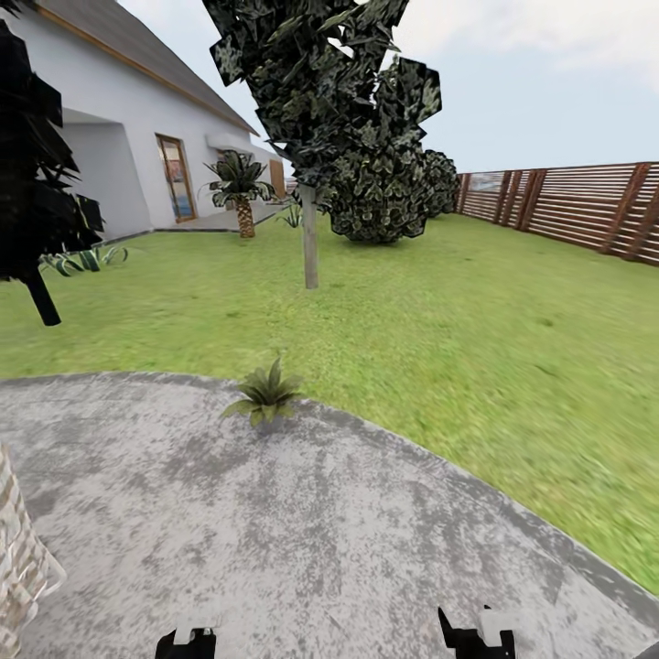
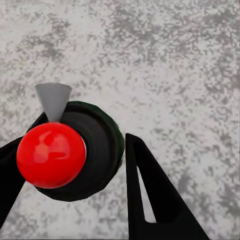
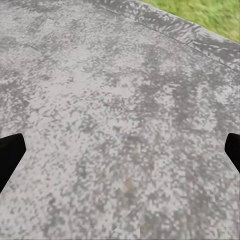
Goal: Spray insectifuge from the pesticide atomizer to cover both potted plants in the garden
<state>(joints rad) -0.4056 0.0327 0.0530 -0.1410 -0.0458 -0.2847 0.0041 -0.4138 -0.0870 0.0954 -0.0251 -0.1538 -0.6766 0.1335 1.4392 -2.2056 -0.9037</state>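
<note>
In the left wrist view the pesticide atomizer is seen end on: a red round cap, a dark green body and a grey cone nozzle. My left gripper is shut on it, one black finger on each side, above the grey stone patio. One potted plant, a small rosette of pointed green leaves, sits at the patio's far edge, straight ahead of me. My left gripper and right gripper peek in at the bottom of the head view. The right gripper stands open over bare stone.
Lawn stretches beyond the patio. A thin tree trunk and a dark bush stand ahead, a palm by the house. A brown slatted fence runs along the right. A pale wicker piece is close at my left.
</note>
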